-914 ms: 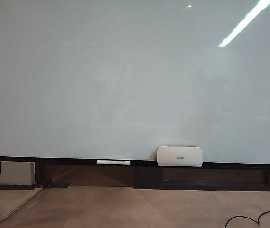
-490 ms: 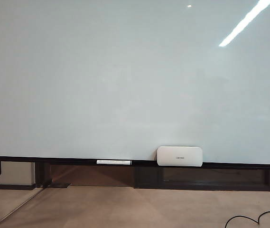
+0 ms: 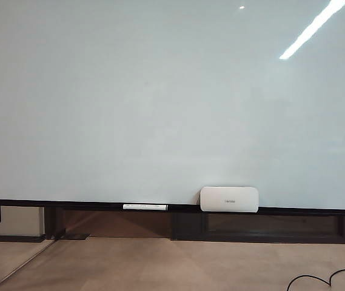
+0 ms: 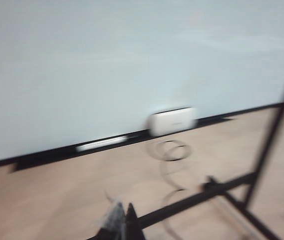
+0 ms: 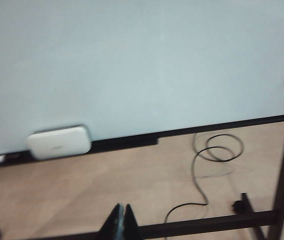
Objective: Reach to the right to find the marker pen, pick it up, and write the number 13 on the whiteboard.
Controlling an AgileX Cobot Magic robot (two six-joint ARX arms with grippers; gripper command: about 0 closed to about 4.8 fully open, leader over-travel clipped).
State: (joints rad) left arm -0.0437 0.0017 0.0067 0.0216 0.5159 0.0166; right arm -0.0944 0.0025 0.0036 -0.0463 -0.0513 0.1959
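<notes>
Glossy white-grey whiteboard (image 3: 160,103) is blank; a marker pen shows. Right gripper (image 5: 121,220), fingers together, sits nearer the right side. Left gripper (image 4: 122,222) looks closed too.

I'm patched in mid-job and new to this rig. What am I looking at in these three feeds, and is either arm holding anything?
This is a two-armed robot facing a large whiteboard. The exterior view is a fixed camera looking at the board; neither arm shows in it. The other two feeds come from cameras on each wrist. On the board's black bottom ledge lie a thin white pen and a white rounded box. The board bears no writing. The left gripper and the right gripper show only as dark tips, both far back from the board above the floor. The right jaws are shut on nothing; the left look shut, but blur leaves me unsure. A black cable lies coiled on the floor.
</notes>
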